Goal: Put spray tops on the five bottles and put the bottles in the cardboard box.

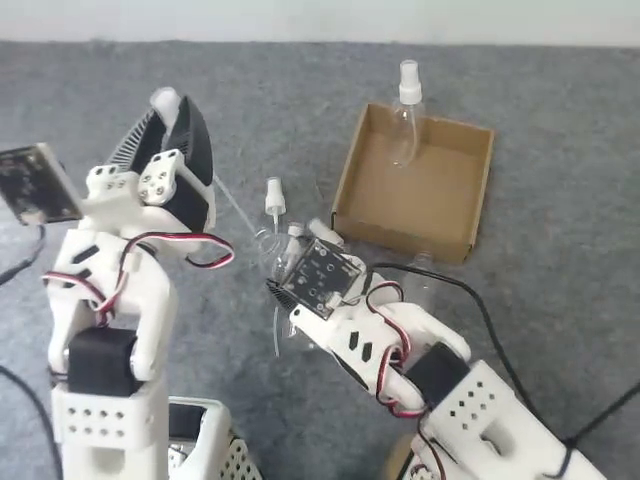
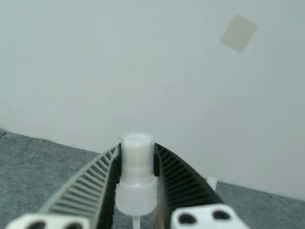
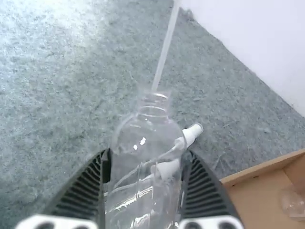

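Left claw (image 2: 137,151) clamped on a spray top (image 2: 137,191), raised above the carpet (image 1: 560,120), its tube (image 3: 164,47) slanting down to the mouth of an open bottle (image 3: 143,143), right claw (image 3: 146,162) clamped round that bottle, box (image 1: 350,190) just beyond, one capped bottle (image 1: 405,125) inside.

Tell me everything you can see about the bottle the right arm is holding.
The bottle is clear, looks like thin plastic, with rounded shoulders and a short open neck, no spray top on it. The right pincer is shut on its body, a black ribbed finger on each side, over grey carpet near the cardboard box. A thin white tube reaches its mouth; whether the tip is inside, I cannot tell.
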Robot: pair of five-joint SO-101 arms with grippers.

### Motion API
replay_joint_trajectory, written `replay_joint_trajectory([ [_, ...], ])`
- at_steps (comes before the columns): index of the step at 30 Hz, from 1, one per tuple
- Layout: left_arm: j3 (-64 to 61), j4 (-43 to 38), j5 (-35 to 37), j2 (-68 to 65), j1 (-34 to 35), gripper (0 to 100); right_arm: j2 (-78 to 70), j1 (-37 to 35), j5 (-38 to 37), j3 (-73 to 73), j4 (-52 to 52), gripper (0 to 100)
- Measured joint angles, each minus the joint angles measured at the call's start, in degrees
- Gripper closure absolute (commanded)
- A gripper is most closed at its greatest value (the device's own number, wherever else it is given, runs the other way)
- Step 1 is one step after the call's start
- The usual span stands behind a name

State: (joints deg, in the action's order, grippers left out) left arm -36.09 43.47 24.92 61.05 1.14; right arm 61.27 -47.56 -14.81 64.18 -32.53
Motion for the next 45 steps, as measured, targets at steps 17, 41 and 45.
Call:
replay_joint_trajectory([
  [17,-10.29,4.66,0.00,0.00,-6.24,99,0.44,1.41,5.19,1.14,0.70,99.3],
  [41,-20.22,5.27,-0.35,0.62,-12.84,99,0.35,3.78,6.33,16.70,25.67,99.3],
  [45,-20.48,5.36,-0.44,0.88,-14.15,99,0.26,4.13,6.33,18.99,31.74,99.3],
])
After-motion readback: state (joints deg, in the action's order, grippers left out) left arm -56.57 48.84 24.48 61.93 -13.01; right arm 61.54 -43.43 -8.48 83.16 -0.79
